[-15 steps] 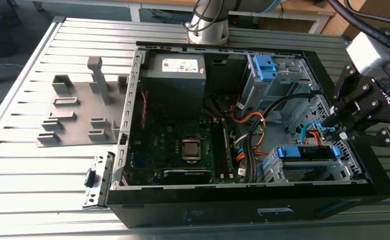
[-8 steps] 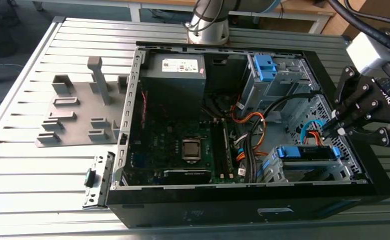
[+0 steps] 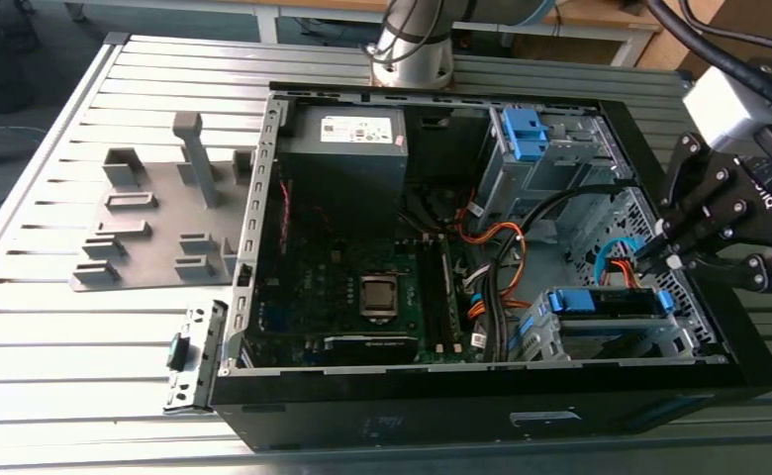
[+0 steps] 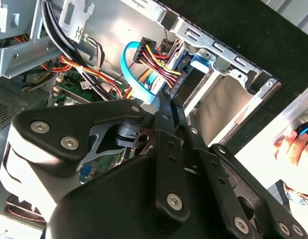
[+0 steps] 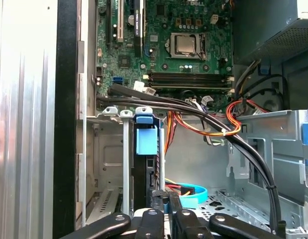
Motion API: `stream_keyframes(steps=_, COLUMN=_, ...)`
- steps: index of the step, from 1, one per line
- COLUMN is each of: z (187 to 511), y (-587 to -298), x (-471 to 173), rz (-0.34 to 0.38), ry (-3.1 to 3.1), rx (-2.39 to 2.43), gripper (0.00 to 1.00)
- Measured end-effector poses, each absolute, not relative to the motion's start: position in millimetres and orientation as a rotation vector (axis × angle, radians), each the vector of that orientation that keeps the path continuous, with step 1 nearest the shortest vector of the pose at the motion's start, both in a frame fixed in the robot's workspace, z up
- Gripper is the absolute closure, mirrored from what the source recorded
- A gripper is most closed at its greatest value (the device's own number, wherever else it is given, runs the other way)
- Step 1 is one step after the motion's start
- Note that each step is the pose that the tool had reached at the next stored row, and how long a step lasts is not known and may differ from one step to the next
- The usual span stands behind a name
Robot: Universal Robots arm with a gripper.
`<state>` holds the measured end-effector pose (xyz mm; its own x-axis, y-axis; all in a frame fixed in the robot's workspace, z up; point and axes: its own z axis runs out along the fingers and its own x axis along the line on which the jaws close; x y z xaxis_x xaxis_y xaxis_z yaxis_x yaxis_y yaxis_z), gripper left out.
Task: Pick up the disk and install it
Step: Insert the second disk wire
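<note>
The disk [image 3: 604,302], edged by its blue carrier frame, sits in the lower drive cage of the open computer case [image 3: 260,247], toward the exterior view's right. In the first wrist view the disk [image 5: 145,174] stands edge-on in the cage under its blue tab. My gripper [image 3: 657,255] hangs just right of the cage, fingers closed on a cable connector. In the second wrist view the gripper [image 4: 167,99] has its tips against the cable connector [image 4: 174,82] at the disk's end. In the first wrist view the gripper [image 5: 167,201] is right beside the disk.
A grey power supply [image 3: 346,134] fills the case's far corner, the motherboard [image 3: 359,287] lies below it. A small blue bracket [image 3: 525,134] sits in the upper bay. Orange and black cables [image 3: 505,247] cross the middle. A grey fixture plate [image 3: 161,228] lies left. A person's hand [image 4: 293,144] is nearby.
</note>
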<state>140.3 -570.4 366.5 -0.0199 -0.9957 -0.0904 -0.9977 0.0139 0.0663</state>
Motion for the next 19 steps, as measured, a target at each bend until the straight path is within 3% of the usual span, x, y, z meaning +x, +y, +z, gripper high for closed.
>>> stream_keyframes(steps=19, z=342, y=-573, x=134, rz=0.171, ry=2.225, rx=-2.188, gripper=0.84)
